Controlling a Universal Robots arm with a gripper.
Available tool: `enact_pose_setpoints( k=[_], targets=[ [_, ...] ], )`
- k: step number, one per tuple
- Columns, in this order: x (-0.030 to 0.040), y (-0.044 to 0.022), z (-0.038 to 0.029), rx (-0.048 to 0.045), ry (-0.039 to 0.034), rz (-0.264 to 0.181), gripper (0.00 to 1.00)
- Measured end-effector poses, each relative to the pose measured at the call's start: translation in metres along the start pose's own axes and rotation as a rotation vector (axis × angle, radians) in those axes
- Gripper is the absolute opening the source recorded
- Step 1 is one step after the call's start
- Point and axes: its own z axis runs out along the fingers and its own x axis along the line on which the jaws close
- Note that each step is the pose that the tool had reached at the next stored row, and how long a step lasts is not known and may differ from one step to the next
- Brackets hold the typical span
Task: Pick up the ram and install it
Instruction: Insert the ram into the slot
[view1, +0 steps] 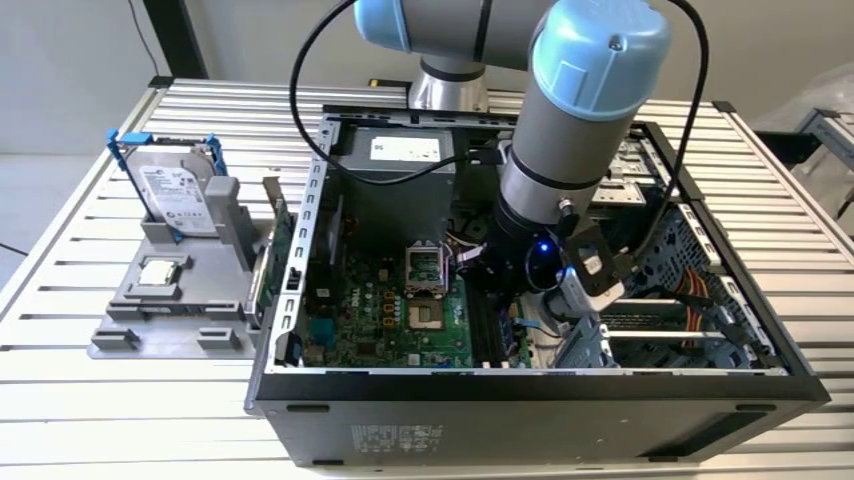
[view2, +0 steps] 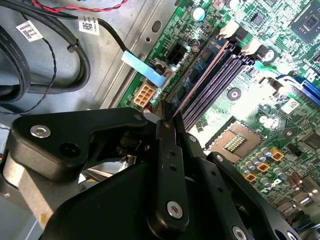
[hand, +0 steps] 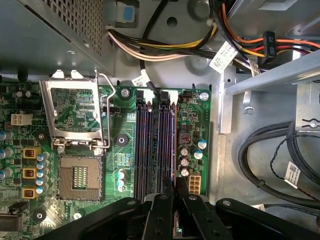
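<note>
The ram (hand: 173, 150) is a thin dark stick seen edge-on, held between my fingers and lying along the outermost of the black motherboard slots (hand: 150, 145). In the second wrist view the ram's edge (view2: 200, 77) runs from my fingertips up along the slots (view2: 220, 75). My gripper (hand: 174, 194) (view2: 175, 122) is shut on the ram about midway along the slots. In the exterior view my gripper (view1: 505, 290) reaches down into the open computer case (view1: 534, 385), over the green motherboard (view1: 387, 310); the arm hides part of the ram there.
An open processor socket (hand: 75, 175) with its raised metal frame (hand: 75, 107) lies beside the slots. Black cables (hand: 280, 165) and a wire bundle (hand: 165, 47) crowd the case wall. Outside the case, a grey stand (view1: 174, 300) carries a silver hard drive in a blue frame (view1: 180, 195) and a small processor chip (view1: 160, 270).
</note>
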Motion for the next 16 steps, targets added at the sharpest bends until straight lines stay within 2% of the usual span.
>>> enact_pose_setpoints(
  k=[8,12,16],
  targets=[
    [0.0001,0.0,0.0,0.0,0.0,0.0,0.0],
    [0.0001,0.0002,-0.0039,0.0022,0.0001,0.0,0.0],
    [0.0003,0.0002,-0.0044,0.0029,0.0,0.0,0.0]
  ],
)
